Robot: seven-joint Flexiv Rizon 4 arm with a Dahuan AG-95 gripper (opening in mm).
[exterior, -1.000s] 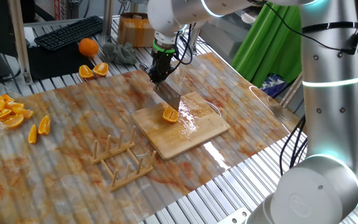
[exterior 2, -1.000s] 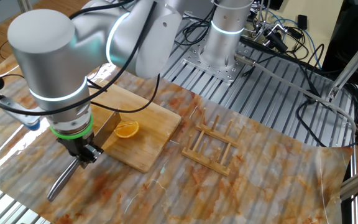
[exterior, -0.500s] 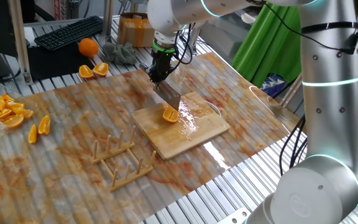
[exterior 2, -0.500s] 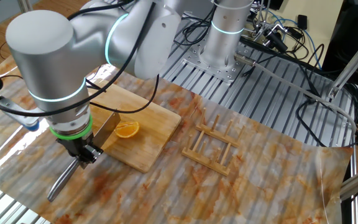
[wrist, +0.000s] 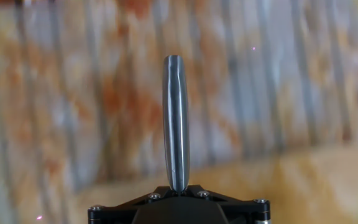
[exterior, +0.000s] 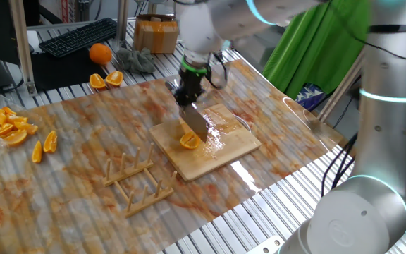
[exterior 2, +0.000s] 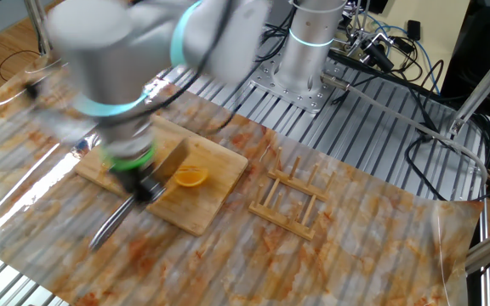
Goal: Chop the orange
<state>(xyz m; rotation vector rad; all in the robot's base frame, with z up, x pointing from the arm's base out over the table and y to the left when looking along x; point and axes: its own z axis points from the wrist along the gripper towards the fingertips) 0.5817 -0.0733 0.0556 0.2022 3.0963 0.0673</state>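
My gripper (exterior: 188,93) is clenched on the knife (exterior: 194,123) handle; the handle's steel end sticks out past my hand in the other fixed view and the hand view (wrist: 175,124). The fingers themselves are hidden in the hand view, but the clamp on the handle reads plain from the fixed views.

Step in hand, as I judge it: moving the knife sideways across the board. The blade is angled down over the board (exterior: 210,148), its edge at or just above the orange (exterior: 189,140). I cannot tell whether the blade is touching the fruit, since motion blur smears my arm in both fixed views.

The orange is a small crescent piece near the middle of the board, cut flesh up, just beside the blade on the side toward the rack (exterior: 136,180).

Next move, my guess: press straight down through the piece to the board, keep the blade square so the crescent does not roll or skid on the wet wood, then lift clear.

Surface: the board sits on a juice-stained plastic sheet (exterior: 83,134) over a slatted metal table. The board top looks wet and glossy. The wooden rack lies near the board. Well away from the board: a heap of wedges (exterior: 4,125), two loose slices, two halves, a whole orange (exterior: 100,52), a keyboard (exterior: 80,35). A green cloth (exterior: 309,49) hangs behind the table.
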